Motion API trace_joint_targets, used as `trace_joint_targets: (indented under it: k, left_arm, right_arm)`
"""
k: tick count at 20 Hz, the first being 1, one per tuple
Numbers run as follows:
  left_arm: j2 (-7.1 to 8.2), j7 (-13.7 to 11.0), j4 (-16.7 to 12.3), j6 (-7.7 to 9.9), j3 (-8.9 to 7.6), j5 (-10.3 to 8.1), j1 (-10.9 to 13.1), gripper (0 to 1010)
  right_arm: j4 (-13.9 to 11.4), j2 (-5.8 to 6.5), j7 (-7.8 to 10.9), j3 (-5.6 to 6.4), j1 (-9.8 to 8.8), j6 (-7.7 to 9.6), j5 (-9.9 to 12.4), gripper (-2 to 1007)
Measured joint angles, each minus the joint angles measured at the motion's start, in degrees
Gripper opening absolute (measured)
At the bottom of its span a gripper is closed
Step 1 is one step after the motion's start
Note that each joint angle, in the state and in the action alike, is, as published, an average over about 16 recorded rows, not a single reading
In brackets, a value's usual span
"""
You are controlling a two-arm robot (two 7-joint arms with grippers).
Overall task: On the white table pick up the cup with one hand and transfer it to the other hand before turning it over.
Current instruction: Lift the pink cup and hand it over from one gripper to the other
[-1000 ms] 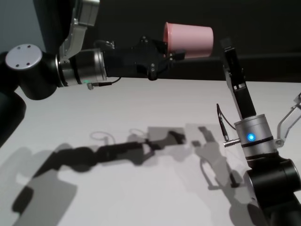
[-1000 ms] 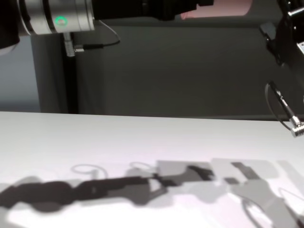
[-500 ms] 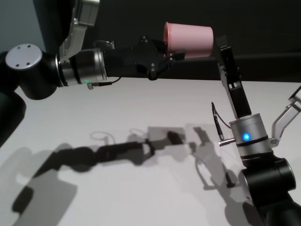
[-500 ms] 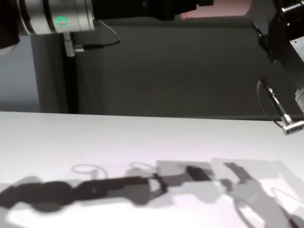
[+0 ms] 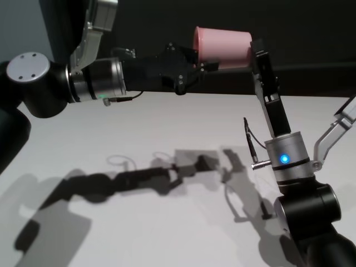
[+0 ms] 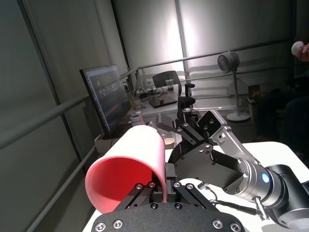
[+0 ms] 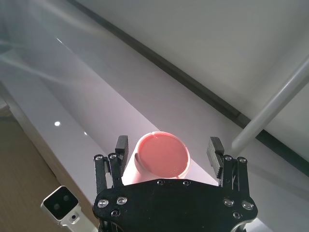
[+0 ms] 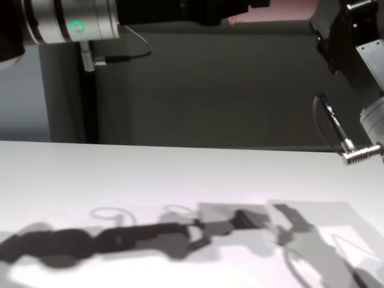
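Observation:
The pink cup (image 5: 223, 48) lies on its side high above the white table (image 5: 167, 128), with my left gripper (image 5: 206, 61) shut on its rim. In the left wrist view the cup (image 6: 129, 168) opens toward the camera, and the left gripper (image 6: 161, 187) pinches its wall. My right gripper (image 5: 257, 49) stands at the cup's base end. In the right wrist view the cup's base (image 7: 161, 155) sits between the spread fingers (image 7: 121, 147), and the right gripper (image 7: 168, 147) is open and not pressing on it. The chest view catches only a sliver of the cup (image 8: 282, 8).
Both arms cast shadows (image 5: 139, 178) across the middle of the table. A dark wall (image 8: 210, 90) rises behind the table's far edge. A cable loop (image 5: 249, 146) hangs off the right wrist.
My right arm has swung left, bringing its open fingers around the cup's base end. The left arm and the cup have stayed still.

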Motion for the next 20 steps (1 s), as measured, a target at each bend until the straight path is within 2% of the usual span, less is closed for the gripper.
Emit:
trace_joint_targets:
  k: [12, 20]
  left_arm:
    - [0.00, 0.00, 0.00, 0.00, 0.00, 0.00, 0.00, 48]
    - [0.00, 0.00, 0.00, 0.00, 0.00, 0.00, 0.00, 48]
  right_arm:
    - [3.91, -1.27, 2.38, -2.21, 3.21, -1.01, 2.37, 1002]
    - [5.48, -1.46, 3.12, -3.26, 4.53, -1.46, 3.68, 1002]
